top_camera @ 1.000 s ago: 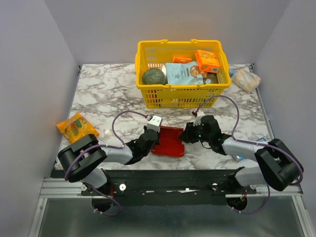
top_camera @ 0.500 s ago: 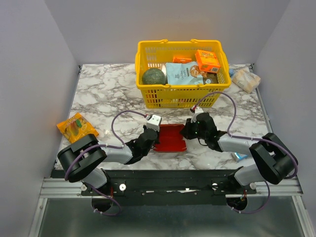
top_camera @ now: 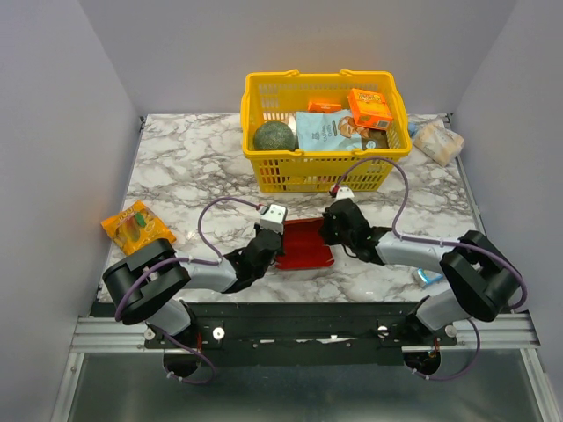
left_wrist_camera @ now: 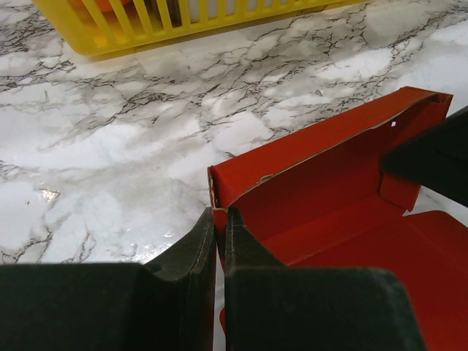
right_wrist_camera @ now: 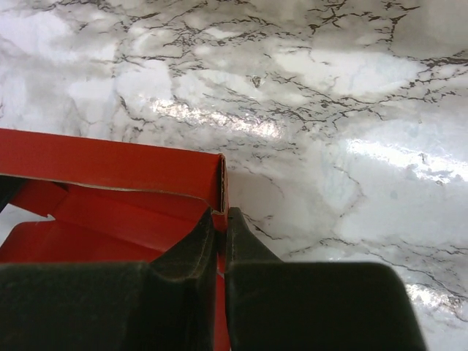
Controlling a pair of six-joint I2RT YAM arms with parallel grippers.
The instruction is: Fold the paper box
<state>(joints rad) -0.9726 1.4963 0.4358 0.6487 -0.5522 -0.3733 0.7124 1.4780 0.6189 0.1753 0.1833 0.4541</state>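
Note:
The red paper box (top_camera: 303,246) lies on the marble table (top_camera: 176,176) between my two arms, partly formed, with its far wall standing up. My left gripper (left_wrist_camera: 218,219) is shut on the box's left side wall (left_wrist_camera: 292,183), one finger inside and one outside. At the right side wall (right_wrist_camera: 110,164), near the corner, my right gripper (right_wrist_camera: 220,218) is shut on the cardboard in the same way. In the top view the left gripper (top_camera: 271,251) and right gripper (top_camera: 327,234) flank the box.
A yellow basket (top_camera: 264,173) with groceries stands just beyond the box. An orange snack packet (top_camera: 136,226) lies at the left edge. A wrapped packet (top_camera: 438,141) sits at the far right, and a small blue item (top_camera: 427,277) by the right arm.
My right gripper has moved left to the box's right wall and shut on it. The box has shifted slightly, its far wall still upright. The left gripper keeps its grip.

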